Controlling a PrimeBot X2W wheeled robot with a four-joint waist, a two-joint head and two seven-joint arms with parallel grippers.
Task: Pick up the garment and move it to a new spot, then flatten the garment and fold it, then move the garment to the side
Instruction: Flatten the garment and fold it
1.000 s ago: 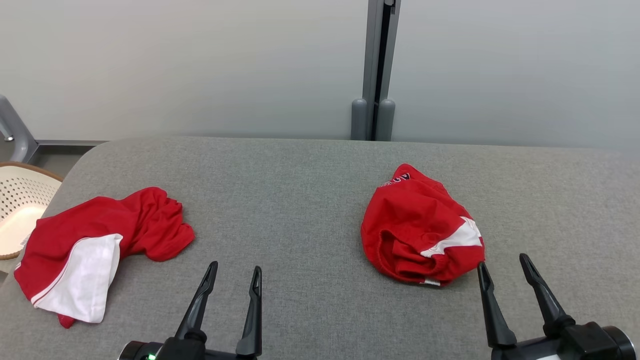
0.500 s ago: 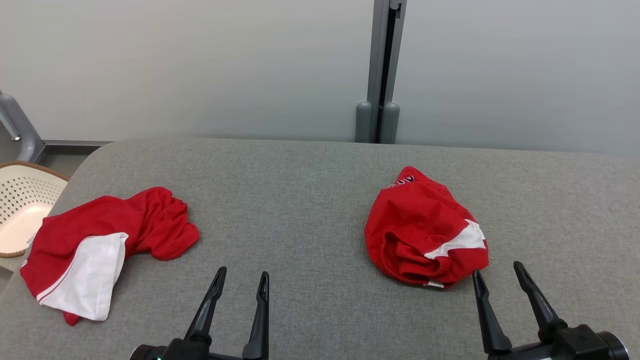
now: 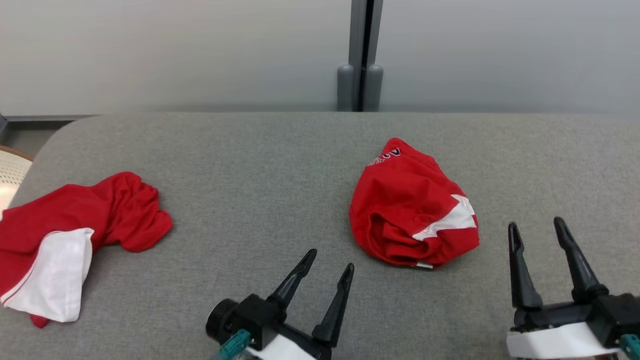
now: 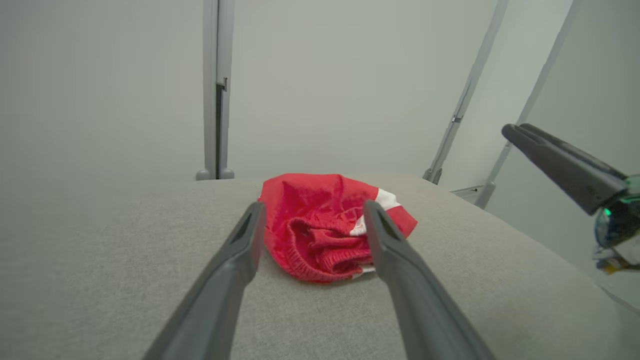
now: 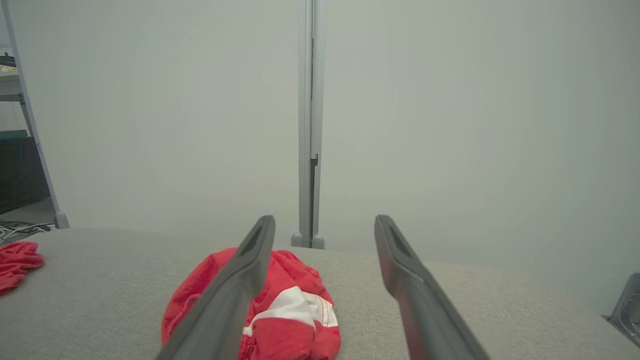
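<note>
Two red-and-white garments: balled-up garment (image 3: 412, 210) ahead, spare garment (image 3: 75, 235) sprawled far left; my left gripper (image 3: 330, 260) and right gripper (image 3: 535, 224) both spread wide, empty.

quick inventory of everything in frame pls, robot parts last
bunched garment: 1, red with white stripe, on the table right of centre
spread garment: 1, red with white panel, at the table's left end
table: 1, grey fabric top, under both garments
basket: 1, cream, beyond the table's left edge, mostly cut off
post: 1, grey, against the pale wall behind the table
left pincer: 1, dark, open, low centre, short of the bunched garment
right pincer: 1, dark, open, lower right, beside the bunched garment, not touching
</note>
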